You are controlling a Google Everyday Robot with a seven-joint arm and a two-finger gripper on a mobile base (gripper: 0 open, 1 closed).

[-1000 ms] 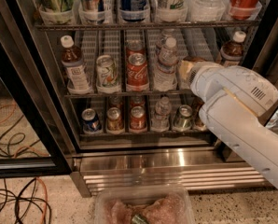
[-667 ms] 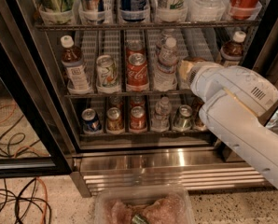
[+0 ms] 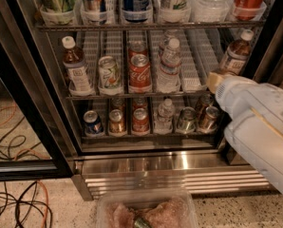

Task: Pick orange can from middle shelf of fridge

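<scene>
The fridge (image 3: 172, 174) stands open in front of me, its stainless louvred base low in the view. Its middle shelf (image 3: 193, 61) holds, left to right, a white-capped brown bottle (image 3: 77, 63), a white-and-green can (image 3: 109, 72), a red Coca-Cola can (image 3: 139, 72), a water bottle (image 3: 169, 64), a bare lane and another brown bottle (image 3: 235, 55). The orange can is hidden. My white arm comes in from the right. Its gripper (image 3: 213, 82) is a tan tip at the front of the middle shelf, just right of the bare lane.
The bottom shelf carries a blue can (image 3: 91, 122), copper-toned cans (image 3: 117, 121), a red can (image 3: 140, 119) and a small bottle (image 3: 165, 114). The top shelf is packed with cans and bottles. A clear tub (image 3: 146, 209) sits low in the foreground. Cables (image 3: 18, 201) lie on the floor at left.
The gripper and arm have drawn back to the right and slightly down, away from the water bottle. The lane beside that bottle now shows bare.
</scene>
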